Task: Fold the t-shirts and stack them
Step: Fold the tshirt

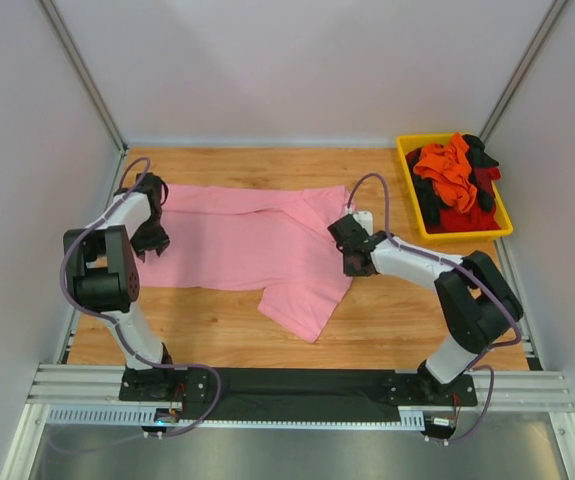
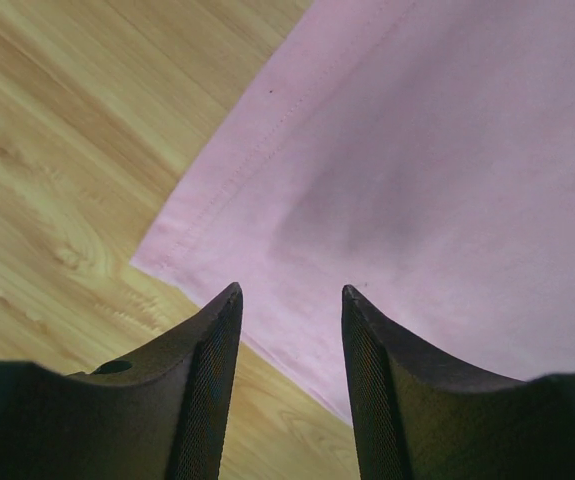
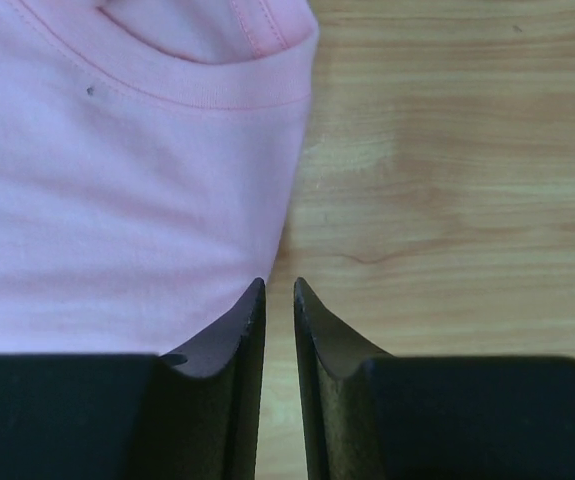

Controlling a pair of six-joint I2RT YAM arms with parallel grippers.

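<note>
Entry: the light pink short-sleeved cotton t-shirt [image 1: 257, 245] lies spread flat on the wooden table [image 1: 417, 310], left of centre, its long axis running left to right. The hem is at the left end, the neck at the right, and one sleeve flares out toward the near edge. Your left gripper [image 2: 291, 290] hangs over the hem end. In the left wrist view its fingers [image 2: 212, 380] stand clearly apart with nothing between them, and the stitched hem corner of the pink cloth sits just ahead of the tips, bare wood to its left. Your right gripper [image 3: 278, 283] is at the neck end. In the right wrist view the ribbed collar band [image 3: 207, 90] curves across the top, and the shirt's side edge runs down to meet the left fingertip. Those fingers are drawn close, with only a thin slit between them. You can tell from these views that no cloth is pinched in that slit. The yellow rectangular plastic bin [image 1: 472, 234] is at the far right corner of the table, well apart from the pink shirt. It holds a loose heap: a crumpled orange t-shirt [image 1: 447, 165] on top, black cloth [image 1: 425, 195] beside it, and red cloth [image 1: 459, 218] toward the bin's near end.
</note>
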